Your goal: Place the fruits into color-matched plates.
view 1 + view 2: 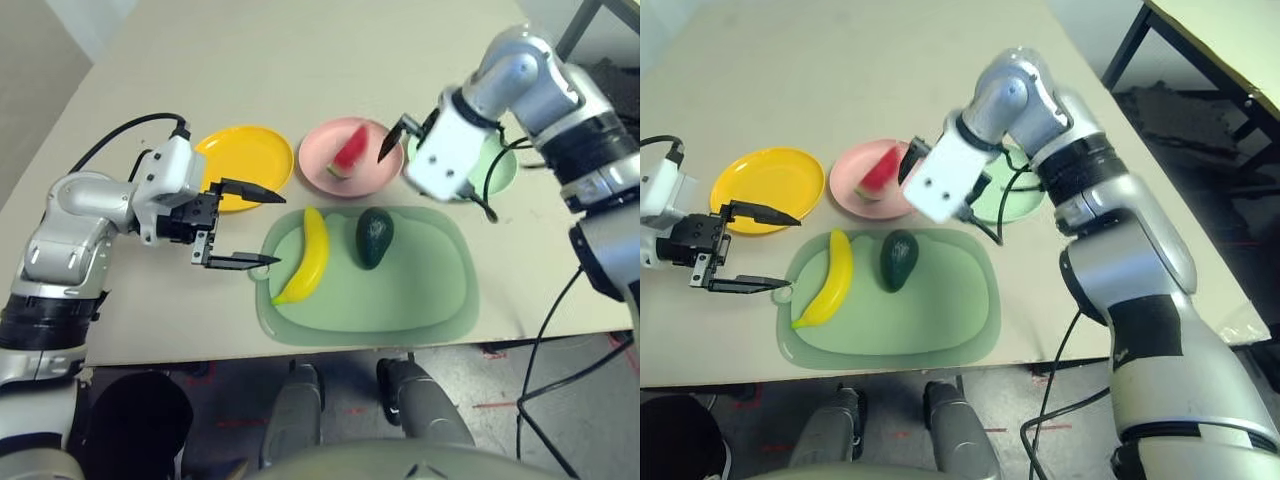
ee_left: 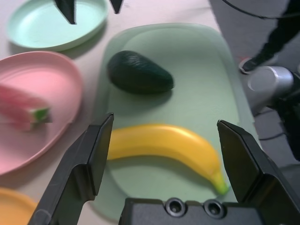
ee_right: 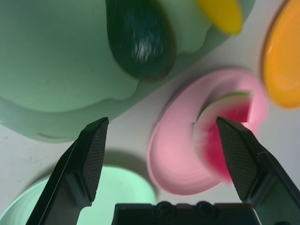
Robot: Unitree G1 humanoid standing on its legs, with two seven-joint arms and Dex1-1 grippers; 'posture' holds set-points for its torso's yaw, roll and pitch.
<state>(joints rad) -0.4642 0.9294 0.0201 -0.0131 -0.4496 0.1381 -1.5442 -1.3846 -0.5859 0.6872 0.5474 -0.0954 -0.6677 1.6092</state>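
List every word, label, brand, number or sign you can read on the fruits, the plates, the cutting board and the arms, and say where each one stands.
None: no readable text on the banana, avocado, watermelon wedge, plates, cutting board or arms.

Right arm's blocking part of the mint plate

So the mint plate is partly hidden behind the right arm in both eye views. Left arm gets cut off by the edge in the right eye view. In the right wrist view the avocado, banana and yellow plate all run out of frame, and the melon is blurry and partly behind a finger.
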